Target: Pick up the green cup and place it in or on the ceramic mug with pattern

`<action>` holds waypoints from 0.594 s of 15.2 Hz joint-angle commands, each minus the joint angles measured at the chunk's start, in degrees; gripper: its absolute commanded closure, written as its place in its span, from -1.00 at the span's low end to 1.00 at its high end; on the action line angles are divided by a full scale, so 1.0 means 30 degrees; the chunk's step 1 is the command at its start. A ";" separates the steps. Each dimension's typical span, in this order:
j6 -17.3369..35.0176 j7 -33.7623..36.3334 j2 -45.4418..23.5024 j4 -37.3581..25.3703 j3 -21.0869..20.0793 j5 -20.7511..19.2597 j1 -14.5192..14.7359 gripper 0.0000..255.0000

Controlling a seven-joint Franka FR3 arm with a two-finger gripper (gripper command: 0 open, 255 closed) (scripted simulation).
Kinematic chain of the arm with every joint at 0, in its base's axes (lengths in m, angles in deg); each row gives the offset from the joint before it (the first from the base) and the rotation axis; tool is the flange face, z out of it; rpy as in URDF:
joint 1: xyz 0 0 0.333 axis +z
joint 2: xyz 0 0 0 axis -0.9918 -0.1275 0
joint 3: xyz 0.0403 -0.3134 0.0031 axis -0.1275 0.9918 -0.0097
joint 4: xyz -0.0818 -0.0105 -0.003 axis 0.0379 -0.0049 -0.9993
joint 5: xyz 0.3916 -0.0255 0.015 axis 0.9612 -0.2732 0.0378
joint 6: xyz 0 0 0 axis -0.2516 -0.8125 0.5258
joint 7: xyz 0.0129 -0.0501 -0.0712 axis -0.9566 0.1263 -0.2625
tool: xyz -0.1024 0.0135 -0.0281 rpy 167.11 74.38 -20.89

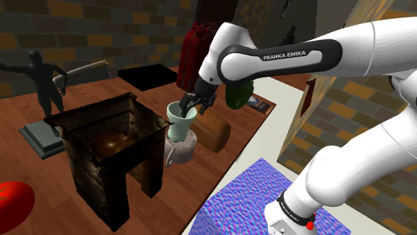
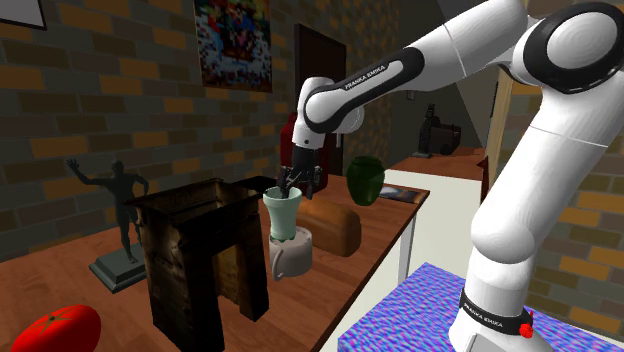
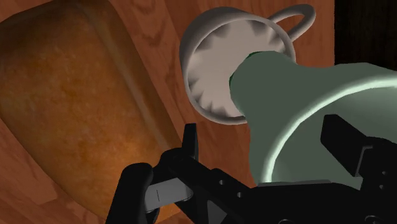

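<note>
Wrist view: pincer open, astride green cup rim w/o contact; cup in mug.

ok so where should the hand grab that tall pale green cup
By the rim wall, from straight above. The tall pale green cup stands upright, mouth open, its base in the white handled mug, so its lower body is hemmed in. Put one finger inside, one outside, as the black hand straddles it now.
</note>
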 commanded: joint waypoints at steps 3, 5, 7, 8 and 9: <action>-0.1988 -0.0076 0.0917 -0.1060 0.0310 0.0012 -0.0058 -1.00; -0.2508 -0.0087 0.1119 -0.1375 0.0393 0.0004 -0.0072 -1.00; -0.2508 -0.0087 0.1121 -0.1373 0.0394 0.0004 -0.0071 -1.00; -0.2508 -0.0087 0.1120 -0.1374 0.0394 0.0004 -0.0071 -1.00; -0.2508 -0.0087 0.1119 -0.1375 0.0394 0.0004 -0.0071 -1.00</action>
